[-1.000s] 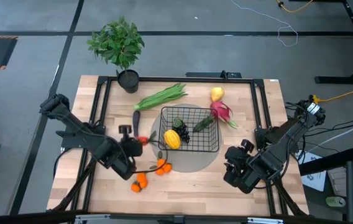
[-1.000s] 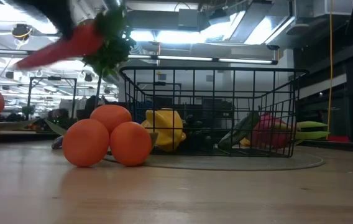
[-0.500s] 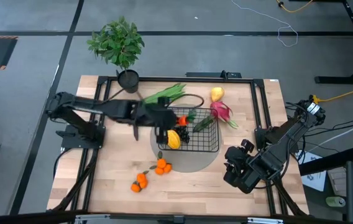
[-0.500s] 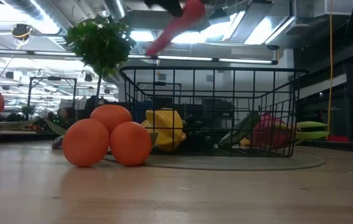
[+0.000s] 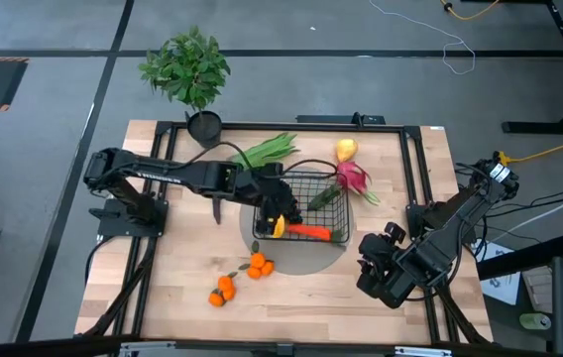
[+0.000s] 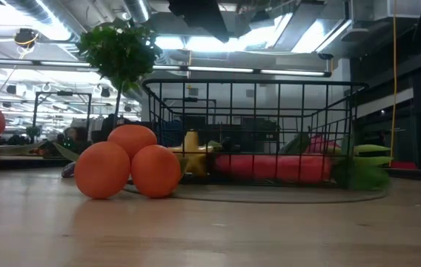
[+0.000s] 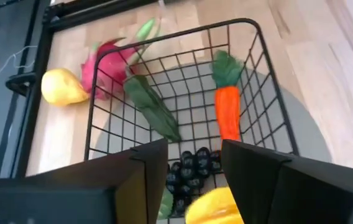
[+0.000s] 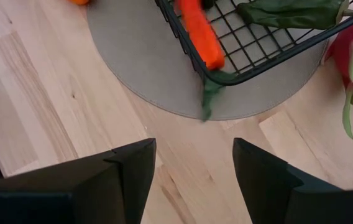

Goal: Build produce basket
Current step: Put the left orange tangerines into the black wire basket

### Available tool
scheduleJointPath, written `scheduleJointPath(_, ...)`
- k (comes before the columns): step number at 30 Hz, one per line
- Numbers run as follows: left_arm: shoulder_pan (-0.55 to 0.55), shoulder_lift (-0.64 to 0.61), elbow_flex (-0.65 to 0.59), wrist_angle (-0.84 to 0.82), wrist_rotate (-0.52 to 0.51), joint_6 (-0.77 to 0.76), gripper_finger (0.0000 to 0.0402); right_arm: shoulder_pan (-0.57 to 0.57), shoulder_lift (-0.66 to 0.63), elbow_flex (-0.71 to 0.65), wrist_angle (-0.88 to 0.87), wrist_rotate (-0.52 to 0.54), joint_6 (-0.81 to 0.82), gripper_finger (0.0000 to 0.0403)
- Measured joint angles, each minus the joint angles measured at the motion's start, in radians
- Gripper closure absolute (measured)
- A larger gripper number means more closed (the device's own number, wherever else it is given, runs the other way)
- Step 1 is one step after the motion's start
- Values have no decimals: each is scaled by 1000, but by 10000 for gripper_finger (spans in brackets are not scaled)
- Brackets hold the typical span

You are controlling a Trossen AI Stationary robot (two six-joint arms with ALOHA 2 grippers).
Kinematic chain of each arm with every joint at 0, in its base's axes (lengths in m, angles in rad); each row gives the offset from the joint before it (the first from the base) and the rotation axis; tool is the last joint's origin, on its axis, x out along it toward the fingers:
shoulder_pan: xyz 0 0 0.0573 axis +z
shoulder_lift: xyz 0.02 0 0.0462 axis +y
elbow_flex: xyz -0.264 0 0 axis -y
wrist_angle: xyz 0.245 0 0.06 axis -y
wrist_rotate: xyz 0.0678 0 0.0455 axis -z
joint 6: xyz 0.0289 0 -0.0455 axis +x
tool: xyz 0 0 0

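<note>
**Carrot lies in the basket under our parted left fingers**

While the high view shows our left gripper [image 5: 280, 201] reaching over the basket [image 5: 336, 180], only the left wrist view lets us see its fingers standing apart with nothing between them. Below them lies the carrot [image 7: 227, 115], orange with a green top, flat on the wire floor along one side wall. From above, the carrot [image 5: 307, 231] sits at the near edge of the basket, its leaves poking out through the mesh, which the right wrist view confirms. The low view shows it only as a reddish bar behind the wires.

Inside the basket we also see dark grapes [image 7: 192, 169], a yellow fruit [image 7: 217, 208] and a long green vegetable [image 7: 150, 106]. The pink dragon fruit [image 5: 352, 178] and a yellow fruit [image 5: 346, 150] lie just outside, the green stalk bundle [image 5: 259, 153] beyond the far corner. Tangerines [image 5: 257, 264] rest on the table [image 5: 163, 288] in front, blocking part of the basket in the low view. A potted plant [image 5: 190, 71] stands at the far left corner.

Our right gripper [image 5: 381, 273] waits near the right edge, fingers apart and empty
</note>
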Motion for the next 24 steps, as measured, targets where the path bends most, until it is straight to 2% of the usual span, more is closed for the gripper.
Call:
scheduleJointPath(3, -21, -23, 1, -38, -29, -5, 263, 0, 0, 0, 0, 0, 0, 199)
scheduleJointPath(6, -47, -58, 1, -177, -65, -69, 262, 0, 0, 0, 0, 0, -1, 199)
scheduleJointPath(9, -86, -85, 1, -350, -56, -228, 262, 0, 0, 0, 0, 0, -1, 199)
scheduleJointPath(15, -251, -98, -8, -600, 59, -576, 262, 0, 0, 0, 1, 0, 1, 199)
scheduleJointPath(19, -398, -97, -90, -583, 115, -675, 262, 0, 0, 0, 1, 0, 2, 199)
scheduleJointPath(24, -546, -97, -233, -430, 96, -755, 262, 0, 0, 0, 2, 0, 3, 199)
